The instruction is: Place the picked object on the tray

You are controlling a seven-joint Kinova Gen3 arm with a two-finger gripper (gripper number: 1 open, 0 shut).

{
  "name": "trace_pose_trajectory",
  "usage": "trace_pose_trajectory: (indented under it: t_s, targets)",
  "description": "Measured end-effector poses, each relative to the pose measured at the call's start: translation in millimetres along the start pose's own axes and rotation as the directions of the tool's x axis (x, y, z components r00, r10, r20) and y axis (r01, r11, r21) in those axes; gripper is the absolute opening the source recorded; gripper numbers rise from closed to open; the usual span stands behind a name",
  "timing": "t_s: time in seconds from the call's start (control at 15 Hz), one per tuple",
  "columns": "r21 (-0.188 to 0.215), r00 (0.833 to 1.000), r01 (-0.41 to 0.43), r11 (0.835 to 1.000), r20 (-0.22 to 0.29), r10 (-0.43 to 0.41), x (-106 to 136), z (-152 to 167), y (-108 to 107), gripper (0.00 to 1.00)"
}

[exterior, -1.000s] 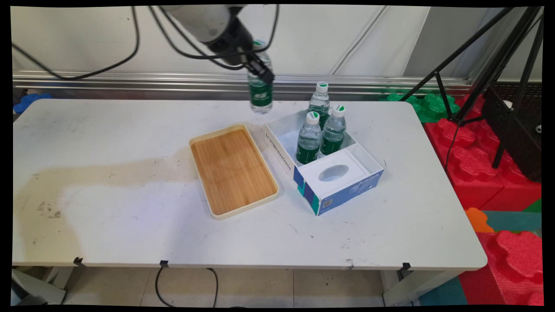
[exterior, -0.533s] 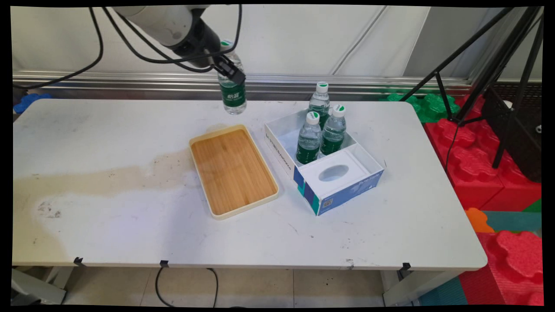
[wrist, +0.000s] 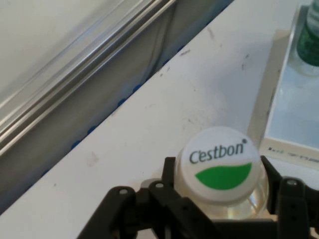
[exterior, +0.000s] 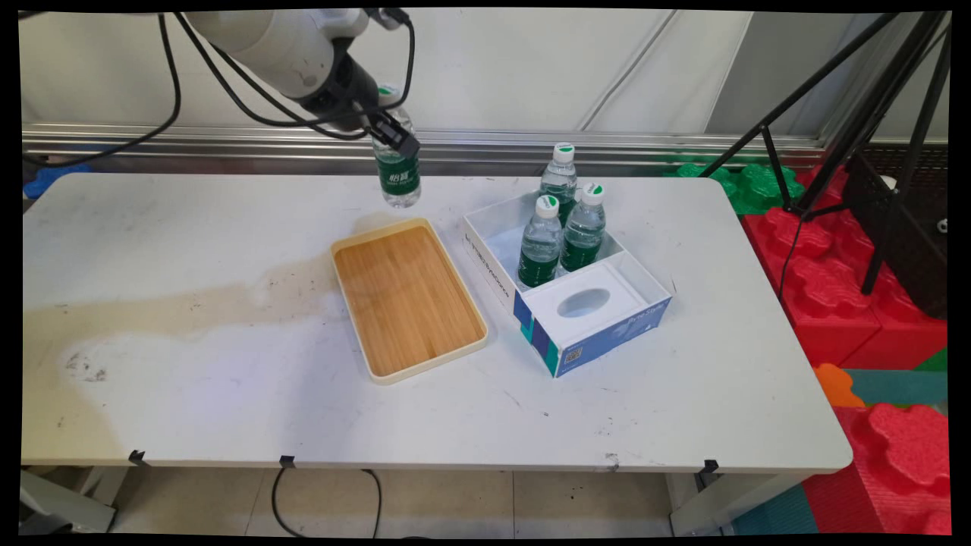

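Observation:
My gripper [exterior: 388, 130] is shut on a clear water bottle [exterior: 398, 168] with a green label, holding it upright by the neck in the air above the table's far side. The bottle hangs just beyond the far edge of a wooden tray [exterior: 408, 299]. In the hand view the bottle's white cap [wrist: 222, 163], lettered C'estbon, sits between my fingers [wrist: 169, 174]. Three more bottles [exterior: 563, 220] stand in a white and blue box [exterior: 582, 334] to the right of the tray.
The box [wrist: 279, 99] shows at the hand view's right edge. A metal rail [exterior: 227, 140] runs along the wall behind the table [exterior: 190, 364]. A black tripod [exterior: 850, 98] and red foam blocks [exterior: 850, 303] stand to the right of the table.
The arm has carried the bottle leftward from above the box's far corner to beyond the tray's far edge, and slightly lower in the last half second.

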Motion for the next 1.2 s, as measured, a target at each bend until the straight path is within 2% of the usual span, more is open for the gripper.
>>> trace_pose_trajectory:
  t_s: [0.6, 1.2]
  targets:
    - [-0.005, 0.999, 0.007, 1.000, 0.047, -0.007, -16, 50, -3, 0.00]
    - [-0.011, 0.998, 0.007, 1.000, 0.062, -0.006, -29, 92, -5, 0.00]
